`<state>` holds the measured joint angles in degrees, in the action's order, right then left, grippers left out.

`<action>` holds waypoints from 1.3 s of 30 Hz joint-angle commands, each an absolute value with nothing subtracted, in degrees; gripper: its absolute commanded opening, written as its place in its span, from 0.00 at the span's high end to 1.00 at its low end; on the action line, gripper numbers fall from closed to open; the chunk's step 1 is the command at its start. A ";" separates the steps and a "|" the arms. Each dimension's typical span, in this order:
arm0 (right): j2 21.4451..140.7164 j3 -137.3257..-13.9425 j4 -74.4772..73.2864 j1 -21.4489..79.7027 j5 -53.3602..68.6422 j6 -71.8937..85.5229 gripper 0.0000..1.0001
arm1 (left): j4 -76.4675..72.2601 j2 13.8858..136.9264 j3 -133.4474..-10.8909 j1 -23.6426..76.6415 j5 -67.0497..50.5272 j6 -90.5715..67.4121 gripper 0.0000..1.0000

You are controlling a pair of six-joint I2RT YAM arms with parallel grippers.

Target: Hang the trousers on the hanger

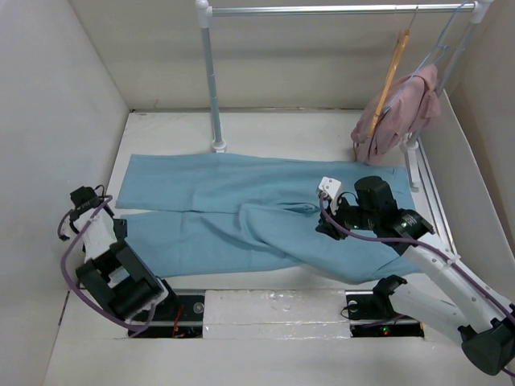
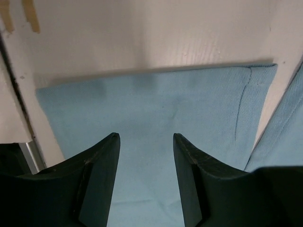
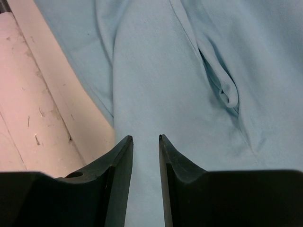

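Note:
The light blue trousers (image 1: 233, 209) lie spread flat across the table, legs pointing left. They also show in the left wrist view (image 2: 156, 104) and the right wrist view (image 3: 161, 85). The tan-orange wooden hanger (image 1: 389, 79) hangs from the rail at the back right. My right gripper (image 1: 327, 225) hovers over the trousers' middle near a fabric fold (image 3: 227, 90); its jaws stand a narrow gap apart with nothing between them (image 3: 145, 138). My left gripper (image 1: 121, 277) is open and empty (image 2: 147, 137), low over a trouser leg end at the near left.
A pink garment (image 1: 406, 112) hangs on a thin wire hanger at the back right. A metal rail (image 1: 322, 10) on a white post (image 1: 213, 88) spans the back. White walls close in left and right. The table's near edge strip (image 1: 265, 305) lies between the arm bases.

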<state>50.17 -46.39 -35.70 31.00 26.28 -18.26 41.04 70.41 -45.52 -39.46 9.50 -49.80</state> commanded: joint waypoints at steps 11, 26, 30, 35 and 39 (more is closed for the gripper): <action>52.99 -47.81 -32.35 29.54 23.21 -18.81 0.65 | 28.13 93.42 -52.82 -32.96 13.01 -42.89 0.74; 57.13 -50.71 -31.82 19.69 24.25 -19.42 0.65 | 31.37 100.27 -72.07 -30.76 10.10 -38.41 1.00; 56.95 -51.24 -32.34 19.69 25.75 -19.34 0.64 | 31.03 100.82 -68.65 -30.76 11.25 -37.44 0.66; 55.55 -49.57 -30.94 19.69 28.12 -18.20 0.64 | 31.28 92.72 -63.46 -31.90 11.86 -36.12 0.39; 53.53 -48.61 -29.80 20.91 28.83 -17.75 0.64 | 33.30 84.93 -61.53 -33.31 13.52 -36.21 0.39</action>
<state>55.66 -48.27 -33.69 19.99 26.39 -18.20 31.46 93.08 -62.04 -32.16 10.31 -36.84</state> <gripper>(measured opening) 0.362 0.617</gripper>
